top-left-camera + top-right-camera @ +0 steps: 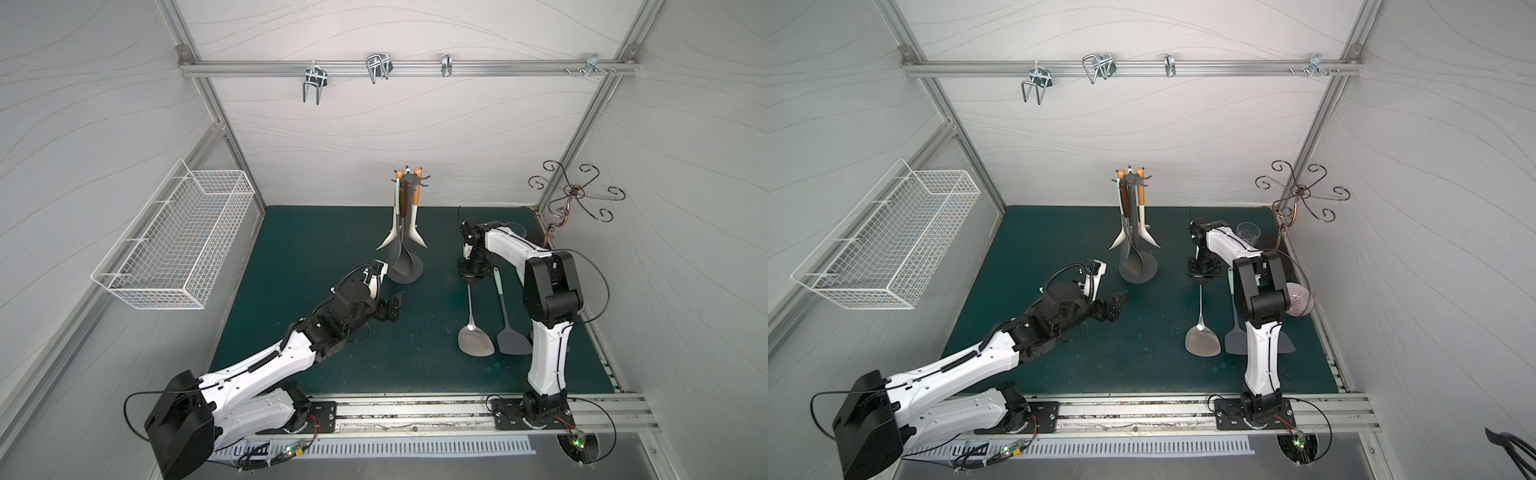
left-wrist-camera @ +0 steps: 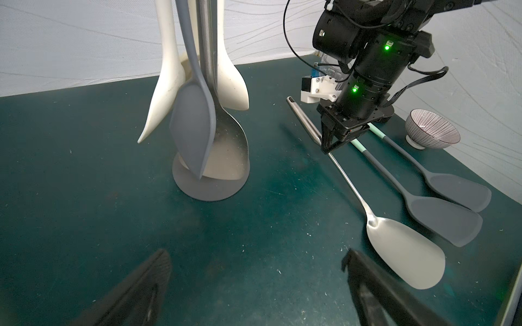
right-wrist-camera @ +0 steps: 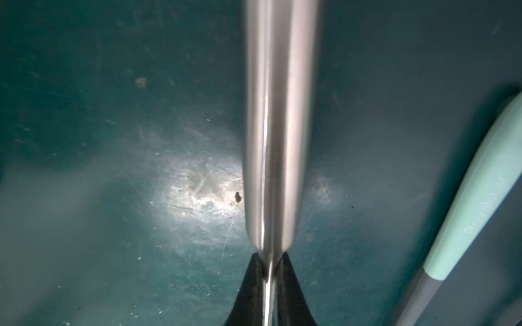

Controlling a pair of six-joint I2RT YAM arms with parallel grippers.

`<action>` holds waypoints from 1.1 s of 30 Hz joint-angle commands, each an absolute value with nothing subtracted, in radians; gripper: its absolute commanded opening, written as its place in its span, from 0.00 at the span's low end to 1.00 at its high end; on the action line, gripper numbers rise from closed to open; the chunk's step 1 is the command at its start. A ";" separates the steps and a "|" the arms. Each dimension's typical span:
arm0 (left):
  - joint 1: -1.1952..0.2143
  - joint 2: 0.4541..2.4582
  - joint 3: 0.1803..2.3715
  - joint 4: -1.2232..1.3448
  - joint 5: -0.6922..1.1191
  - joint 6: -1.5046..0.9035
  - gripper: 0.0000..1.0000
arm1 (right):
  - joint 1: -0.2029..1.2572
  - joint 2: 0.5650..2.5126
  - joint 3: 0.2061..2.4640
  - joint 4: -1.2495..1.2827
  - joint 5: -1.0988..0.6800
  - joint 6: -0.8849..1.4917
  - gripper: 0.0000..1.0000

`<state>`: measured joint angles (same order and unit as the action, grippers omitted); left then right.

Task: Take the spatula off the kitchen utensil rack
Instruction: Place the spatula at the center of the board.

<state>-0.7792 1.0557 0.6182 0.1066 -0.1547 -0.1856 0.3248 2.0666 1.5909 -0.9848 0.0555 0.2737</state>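
The right gripper (image 2: 327,146) is clenched on the handle of the long stainless-steel spatula (image 1: 476,341), whose blade rests on the dark green surface (image 1: 332,353), apart from the dark grey metal utensil rack (image 2: 209,192). The left gripper (image 1: 394,309) hovers released, jaws wide, near the rack's disc base.

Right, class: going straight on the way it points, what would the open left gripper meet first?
Probably the dark green mat, between the dark grey disc-based utensil rack and the steel spatula; depth is unclear.
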 commanded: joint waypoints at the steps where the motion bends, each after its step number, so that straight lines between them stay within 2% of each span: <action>1: -0.779 1.048 0.621 0.146 -0.160 -0.172 1.00 | 0.318 2.090 1.573 -0.980 0.088 0.282 0.00; 18: -0.779 1.056 0.622 0.148 -0.155 -0.172 1.00 | 0.308 2.133 1.578 -0.970 0.051 0.270 0.00; 21: -0.781 1.058 0.621 0.148 -0.154 -0.172 1.00 | 0.308 2.118 1.568 -0.964 0.046 0.264 0.15; 27: -0.780 1.059 0.624 0.143 -0.155 -0.172 1.00 | 0.308 2.076 1.552 -0.956 0.031 0.258 0.36; 33: -0.781 1.020 0.639 0.106 -0.156 -0.188 1.00 | 0.308 1.953 1.523 -0.945 0.024 0.257 0.51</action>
<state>-0.7792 1.0531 0.6182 0.1024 -0.1543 -0.1864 0.3126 2.0544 1.5318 -0.9478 0.0383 0.2623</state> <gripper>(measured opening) 0.996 0.497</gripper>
